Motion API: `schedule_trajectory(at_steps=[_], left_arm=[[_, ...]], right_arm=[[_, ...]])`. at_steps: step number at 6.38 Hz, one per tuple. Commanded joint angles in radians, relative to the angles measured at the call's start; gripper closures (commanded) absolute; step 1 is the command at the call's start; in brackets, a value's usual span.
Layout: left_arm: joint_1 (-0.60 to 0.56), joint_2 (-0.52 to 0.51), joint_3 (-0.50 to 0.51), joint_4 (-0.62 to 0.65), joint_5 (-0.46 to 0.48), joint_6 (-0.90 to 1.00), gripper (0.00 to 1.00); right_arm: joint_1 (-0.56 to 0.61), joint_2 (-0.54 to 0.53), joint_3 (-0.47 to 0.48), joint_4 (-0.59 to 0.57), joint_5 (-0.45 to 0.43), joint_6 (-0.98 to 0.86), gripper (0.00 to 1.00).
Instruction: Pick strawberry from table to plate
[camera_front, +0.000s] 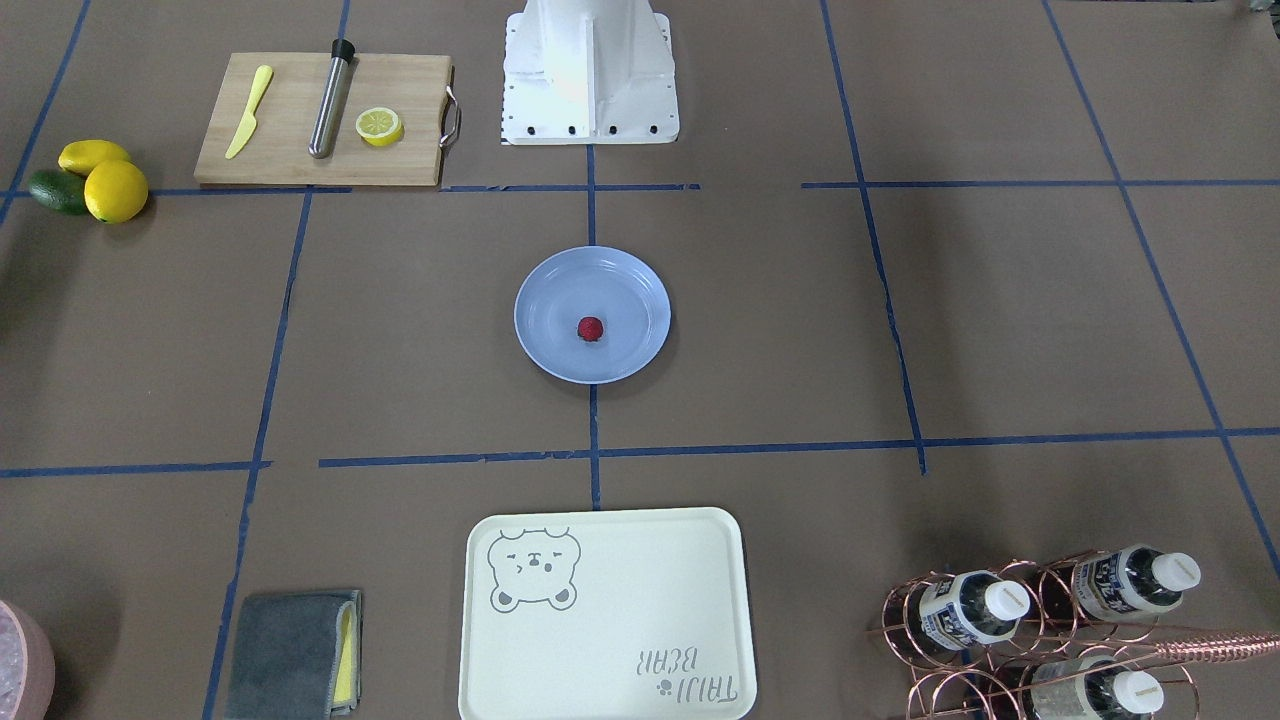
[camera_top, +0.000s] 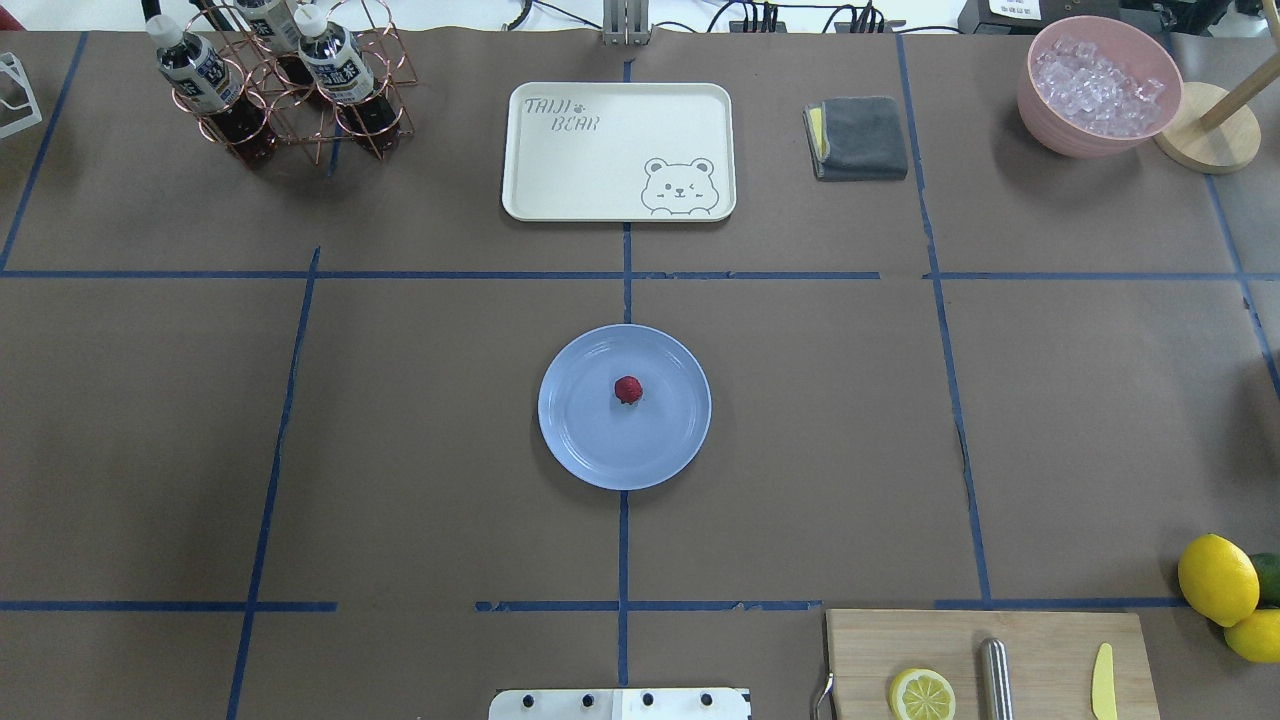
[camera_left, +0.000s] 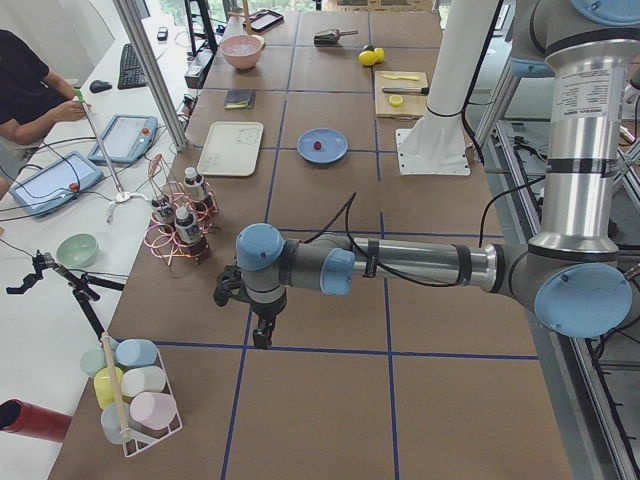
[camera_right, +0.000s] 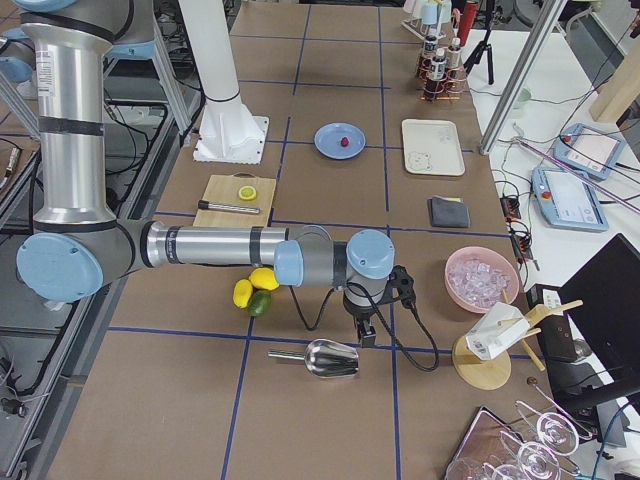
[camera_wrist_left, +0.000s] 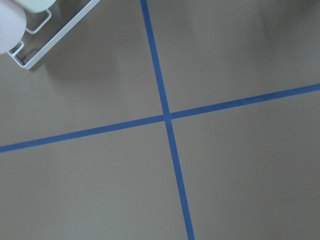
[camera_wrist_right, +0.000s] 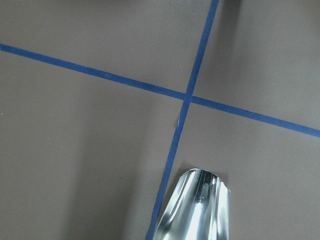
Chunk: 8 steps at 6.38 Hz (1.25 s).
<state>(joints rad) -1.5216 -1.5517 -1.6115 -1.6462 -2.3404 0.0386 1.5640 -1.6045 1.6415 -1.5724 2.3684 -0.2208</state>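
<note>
Judging by the 2 central views, you have nothing left to place: the tiny dark-red bumpy strawberry sits near the middle of the round light-blue plastic plate. Both arms hover over far ends of the brown paper-covered table; whether the left gripper or right gripper is clenched, you cannot tell.

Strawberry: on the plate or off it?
On: the tiny dark-red strawberry rests near the middle of the round light-blue plastic plate.

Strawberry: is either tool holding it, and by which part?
No. The strawberry lies free on the plate. The left tool and right tool hang far off, nothing visible in either.
</note>
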Motion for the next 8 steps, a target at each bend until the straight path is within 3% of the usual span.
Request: schedule_trajectory(at_steps=[1, 8], left_arm=[[-0.07, 0.001, 0.015, 0.063, -0.051, 0.0, 0.0], [-0.086, -0.004, 0.004, 0.069, -0.054, -0.003, 0.0]], right_arm=[[0.027, 0.002, -0.003, -0.008, 0.079, 0.049, 0.0], [0.064, -0.002, -0.011, 0.0, 0.088, 0.047, 0.0]])
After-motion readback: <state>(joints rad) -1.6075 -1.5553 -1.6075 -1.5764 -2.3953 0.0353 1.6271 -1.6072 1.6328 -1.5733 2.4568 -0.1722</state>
